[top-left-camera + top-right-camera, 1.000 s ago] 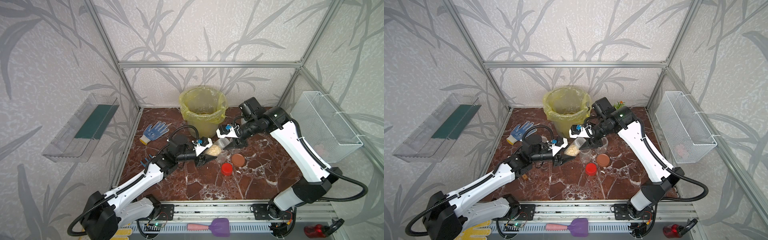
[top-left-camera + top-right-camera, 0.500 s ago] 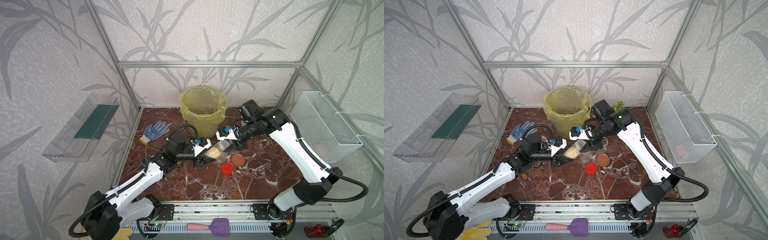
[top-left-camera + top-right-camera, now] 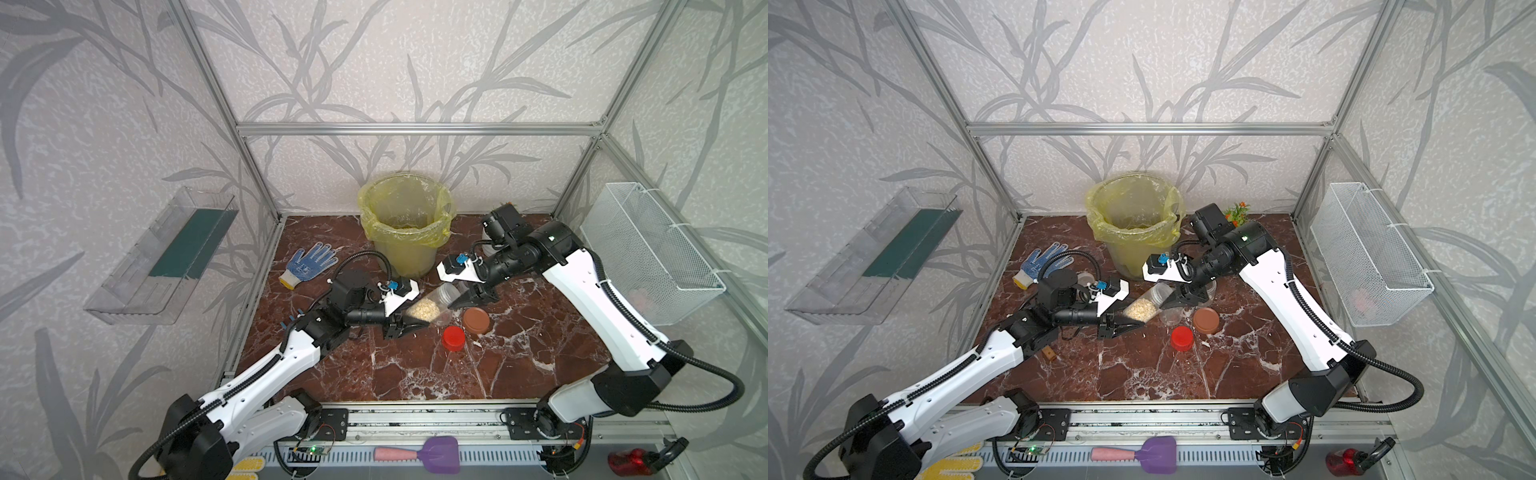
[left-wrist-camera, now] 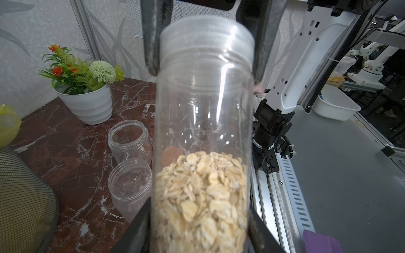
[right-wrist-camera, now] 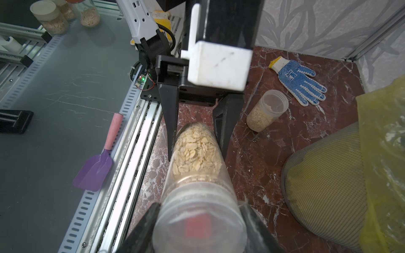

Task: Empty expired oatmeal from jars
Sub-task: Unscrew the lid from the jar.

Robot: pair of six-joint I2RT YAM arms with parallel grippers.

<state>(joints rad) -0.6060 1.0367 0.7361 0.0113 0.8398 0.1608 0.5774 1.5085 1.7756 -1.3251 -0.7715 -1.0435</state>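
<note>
Left wrist view: a slim jar [image 4: 203,131] was gripped at both ends, over the surface [image 4: 72,153].
The left jaws were clamped on its base end, where the oatmeal [image 4: 201,197] lay. The right jaws pinched its lid [image 4: 207,37]. Two wide jars [image 4: 129,138] stood empty nearby, and a second jar [image 5: 266,110] held oatmeal near the bin [image 5: 324,186].

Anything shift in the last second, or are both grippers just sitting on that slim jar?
Barely. The slim jar, held by the left gripper at the end full of oatmeal and by the right gripper at its lid end, drifted slightly toward the front of the table. Nothing grasped or released. Red lid, brown lid and yellow-bagged bin unmoved.
</note>
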